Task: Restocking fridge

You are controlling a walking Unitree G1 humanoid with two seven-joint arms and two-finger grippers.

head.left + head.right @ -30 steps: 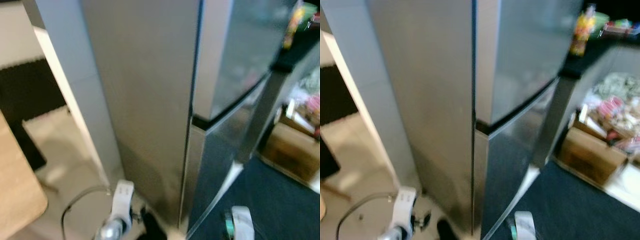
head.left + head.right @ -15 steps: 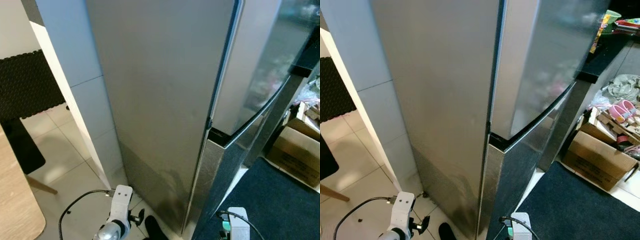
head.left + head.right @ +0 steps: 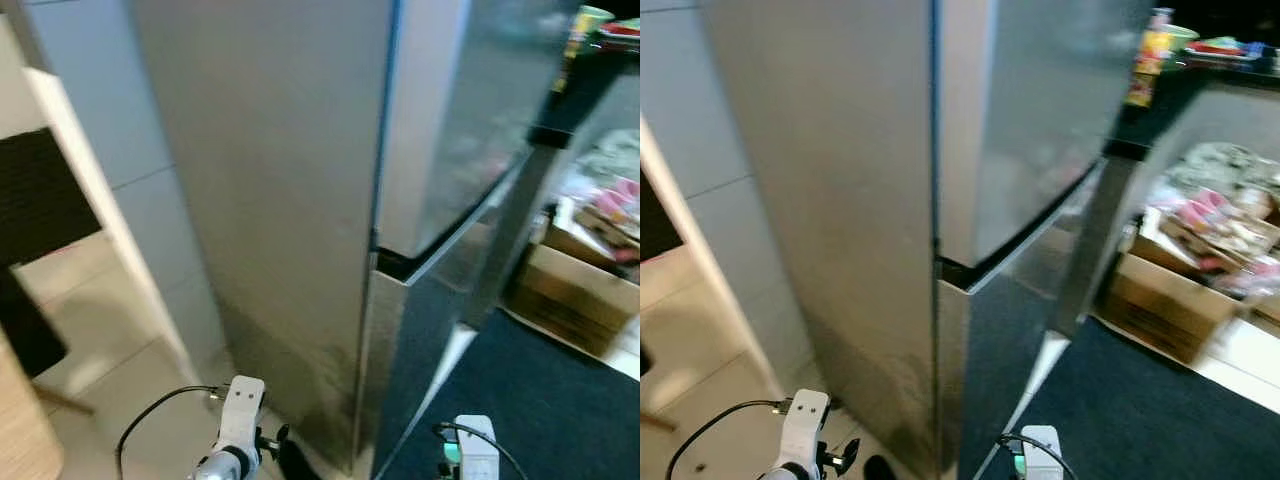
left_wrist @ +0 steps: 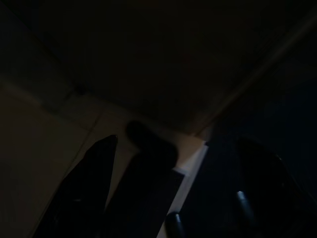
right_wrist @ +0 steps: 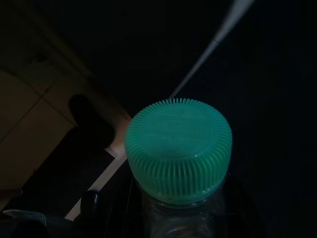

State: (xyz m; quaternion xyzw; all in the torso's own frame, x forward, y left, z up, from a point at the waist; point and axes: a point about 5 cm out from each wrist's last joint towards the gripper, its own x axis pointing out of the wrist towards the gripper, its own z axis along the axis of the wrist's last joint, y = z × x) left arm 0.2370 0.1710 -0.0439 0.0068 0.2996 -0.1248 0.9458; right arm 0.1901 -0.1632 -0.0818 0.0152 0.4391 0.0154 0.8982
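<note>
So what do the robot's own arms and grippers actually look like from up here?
Each arm ends in a white, boxy wrist piece: left arm with a silvery joint below and a thin black cable looping off it, right arm with a green patch and a black cable. In the dim left wrist view, the fingers are long and black.

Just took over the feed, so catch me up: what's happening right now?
The robot stands at the corner of a tall steel fridge, both doors closed. Its right gripper hangs low and carries a clear bottle with a green ribbed cap; how its fingers sit around it is not visible. The left gripper hangs idle with its fingers apart, holding nothing, above the floor by the fridge's base. A dark mat lies in front of the doors, with a cardboard box beyond. Nothing is stocked yet.
</note>
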